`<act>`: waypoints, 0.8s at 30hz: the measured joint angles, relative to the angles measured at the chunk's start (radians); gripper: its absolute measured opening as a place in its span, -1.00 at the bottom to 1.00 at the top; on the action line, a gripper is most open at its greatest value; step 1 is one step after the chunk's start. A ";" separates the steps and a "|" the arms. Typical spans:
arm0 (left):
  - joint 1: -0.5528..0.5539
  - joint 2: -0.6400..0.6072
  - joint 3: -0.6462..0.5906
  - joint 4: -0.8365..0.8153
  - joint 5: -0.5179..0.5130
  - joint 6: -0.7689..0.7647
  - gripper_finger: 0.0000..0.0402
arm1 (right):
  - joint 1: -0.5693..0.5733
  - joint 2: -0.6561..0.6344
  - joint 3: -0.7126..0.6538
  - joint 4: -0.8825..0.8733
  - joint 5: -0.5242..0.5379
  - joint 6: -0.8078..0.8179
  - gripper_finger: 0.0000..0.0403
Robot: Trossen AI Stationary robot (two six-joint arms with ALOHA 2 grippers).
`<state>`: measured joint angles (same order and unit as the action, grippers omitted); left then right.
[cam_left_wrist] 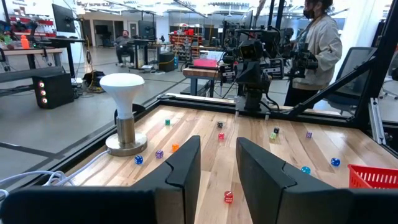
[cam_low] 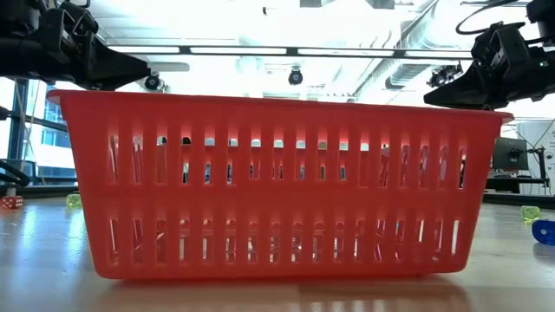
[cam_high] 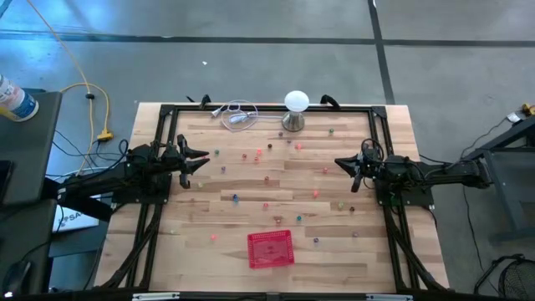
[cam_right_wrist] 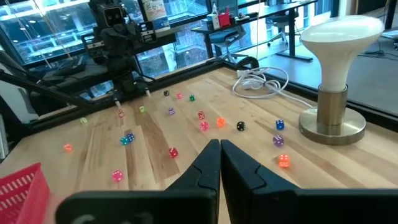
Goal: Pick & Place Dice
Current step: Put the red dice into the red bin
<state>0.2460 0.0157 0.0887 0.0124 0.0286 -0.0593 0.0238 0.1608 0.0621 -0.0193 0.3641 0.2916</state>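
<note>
- Opening step by the look of it: nothing picked, dice (cam_high: 268, 179) scattered over the middle and far half of the bench (cam_high: 334, 255), none visibly in the red basket (cam_high: 271, 249) at the near edge.
- Left tool (cam_high: 203, 158) raised at the left side, fingers partly spread, pinching nothing; red die (cam_left_wrist: 228, 196) just ahead of it.
- Right tool (cam_high: 339, 163) raised at the right side, fingers pressed together, empty.
- White lamp (cam_high: 295, 109) and a cable (cam_high: 236, 113) at the far edge.
- Next, probably: lower the left tool over that red die, straddle it, pinch, then carry to the basket.
</note>
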 joint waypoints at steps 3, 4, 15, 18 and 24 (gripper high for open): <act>0.000 0.000 0.000 0.000 0.000 0.000 -0.51 | 0.000 0.000 0.000 0.003 0.000 -0.001 -0.99; 0.000 0.000 0.000 0.000 0.000 0.000 -0.51 | 0.000 0.000 0.000 0.006 0.000 -0.001 -0.99; 0.001 0.000 0.000 0.084 -0.004 -0.024 -0.51 | 0.000 0.000 0.000 0.006 0.000 -0.027 -0.99; 0.001 0.000 0.000 0.104 -0.004 -0.019 -0.51 | 0.000 0.000 0.000 -0.011 -0.006 -0.034 -0.99; 0.001 0.000 0.000 0.126 -0.004 -0.019 -0.51 | 0.000 0.000 0.000 -0.019 -0.019 -0.087 -0.99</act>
<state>0.2466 0.0154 0.0887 0.1379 0.0242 -0.0786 0.0238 0.1608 0.0620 -0.0380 0.3451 0.2050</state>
